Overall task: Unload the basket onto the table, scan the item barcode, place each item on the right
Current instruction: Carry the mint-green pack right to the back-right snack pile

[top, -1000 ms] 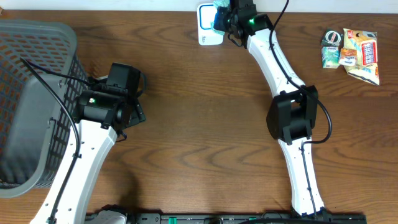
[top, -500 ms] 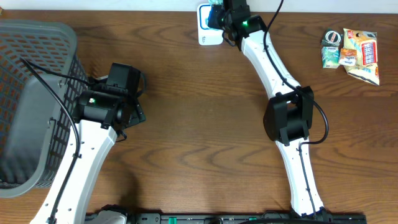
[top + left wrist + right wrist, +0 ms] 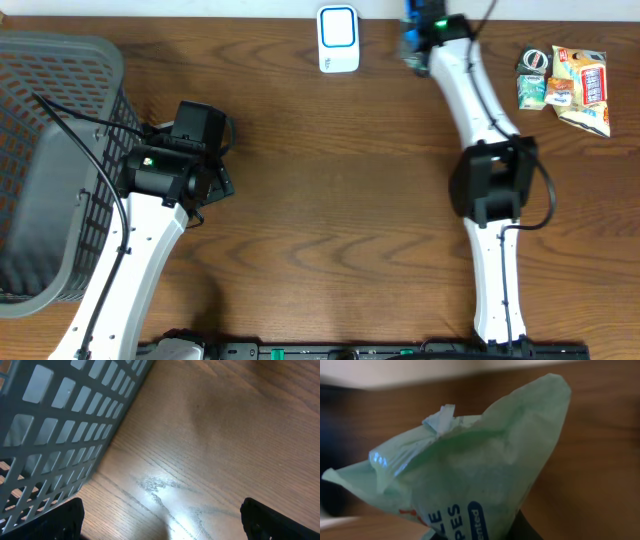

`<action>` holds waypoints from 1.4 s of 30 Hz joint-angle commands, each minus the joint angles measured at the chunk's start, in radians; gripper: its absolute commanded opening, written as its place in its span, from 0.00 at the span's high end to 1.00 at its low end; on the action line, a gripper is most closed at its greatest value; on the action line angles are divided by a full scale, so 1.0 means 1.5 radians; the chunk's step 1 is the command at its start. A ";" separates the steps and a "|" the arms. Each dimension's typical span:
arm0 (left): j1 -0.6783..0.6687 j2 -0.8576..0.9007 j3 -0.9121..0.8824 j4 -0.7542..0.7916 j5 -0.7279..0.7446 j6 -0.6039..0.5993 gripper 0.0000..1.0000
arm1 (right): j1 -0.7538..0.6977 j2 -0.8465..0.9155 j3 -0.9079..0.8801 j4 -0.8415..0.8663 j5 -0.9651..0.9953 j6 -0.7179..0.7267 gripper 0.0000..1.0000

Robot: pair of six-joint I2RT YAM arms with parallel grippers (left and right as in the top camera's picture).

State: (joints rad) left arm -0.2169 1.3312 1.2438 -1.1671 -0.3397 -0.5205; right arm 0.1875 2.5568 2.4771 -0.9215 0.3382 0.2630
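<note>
A pale green wipes packet [image 3: 470,475] with blue lettering fills the right wrist view, its lower end pinched in my right gripper [image 3: 485,535]. From overhead, that gripper [image 3: 412,36] is shut on the packet at the table's back edge, a short way right of the white scanner [image 3: 338,38] with its blue-framed window. The packet shows there only as a blue-green patch under the wrist. My left gripper [image 3: 160,525] stands wide open over bare wood next to the basket, with nothing between its black fingertips [image 3: 55,520].
A grey mesh basket [image 3: 60,150] fills the left side, its wall [image 3: 60,425] close to my left gripper. Several snack packets [image 3: 565,85] lie in a pile at the back right. The right arm [image 3: 485,180] stretches from the front edge to the back.
My right gripper has swung right with the wipes packet, from over the scanner to a spot beside it, uncovering the scanner. The left arm has not moved.
</note>
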 commanded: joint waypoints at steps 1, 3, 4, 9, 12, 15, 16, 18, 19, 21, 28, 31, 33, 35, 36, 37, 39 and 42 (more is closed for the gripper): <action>0.004 -0.004 0.002 -0.002 -0.009 -0.004 0.02 | -0.051 -0.043 0.018 -0.064 0.219 -0.099 0.99; 0.004 -0.004 0.002 -0.002 -0.009 -0.004 0.02 | -0.078 -0.043 0.018 -0.104 0.282 -0.099 0.99; 0.004 -0.004 0.002 -0.002 -0.009 -0.004 0.02 | -0.089 -0.043 0.018 -0.117 0.294 -0.099 0.99; 0.004 -0.004 0.002 -0.002 -0.009 -0.004 0.02 | -0.136 -0.043 0.018 -0.172 0.296 -0.063 0.94; 0.004 -0.004 0.002 -0.002 -0.009 -0.003 0.03 | -0.162 -0.043 0.018 -0.198 0.272 -0.041 0.74; 0.004 -0.004 0.002 -0.002 -0.009 -0.004 0.02 | -0.181 -0.043 0.018 -0.212 0.231 -0.041 0.48; 0.004 -0.004 0.002 -0.002 -0.009 -0.004 0.02 | -0.186 -0.043 0.018 -0.215 0.221 -0.041 0.42; 0.004 -0.004 0.002 -0.002 -0.009 -0.004 0.02 | -0.192 -0.043 0.018 -0.223 0.204 -0.041 0.27; 0.004 -0.004 0.002 -0.002 -0.009 -0.003 0.02 | -0.194 -0.043 0.018 -0.229 0.200 -0.040 0.20; 0.004 -0.004 0.002 -0.002 -0.009 -0.004 0.02 | -0.194 -0.043 0.018 -0.243 0.199 -0.034 0.02; 0.004 -0.004 0.002 -0.002 -0.009 -0.004 0.02 | -0.189 -0.069 0.018 -0.279 0.082 -0.006 0.01; 0.004 -0.004 0.002 -0.002 -0.009 -0.004 0.02 | -0.189 -0.106 0.018 -0.290 -0.035 -0.006 0.01; 0.004 -0.004 0.002 -0.002 -0.009 -0.004 0.02 | -0.188 -0.137 0.018 -0.295 -0.111 -0.006 0.01; 0.004 -0.004 0.002 -0.002 -0.009 -0.004 0.02 | -0.183 -0.173 0.018 -0.301 -0.169 -0.006 0.01; 0.004 -0.004 0.002 -0.002 -0.009 -0.004 0.02 | -0.178 -0.193 0.018 -0.306 -0.193 -0.006 0.01; 0.004 -0.004 0.002 -0.002 -0.009 -0.004 0.02 | -0.171 -0.212 0.018 -0.313 -0.211 -0.006 0.01; 0.004 -0.004 0.002 -0.002 -0.009 -0.004 0.02 | -0.157 -0.247 0.018 -0.330 -0.228 -0.006 0.01; 0.004 -0.004 0.002 -0.002 -0.009 -0.003 0.02 | -0.126 -0.295 0.018 -0.358 -0.232 -0.006 0.01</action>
State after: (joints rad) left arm -0.2169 1.3312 1.2438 -1.1667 -0.3397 -0.5205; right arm -0.0555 2.2017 2.4847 -1.4315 0.0807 0.2379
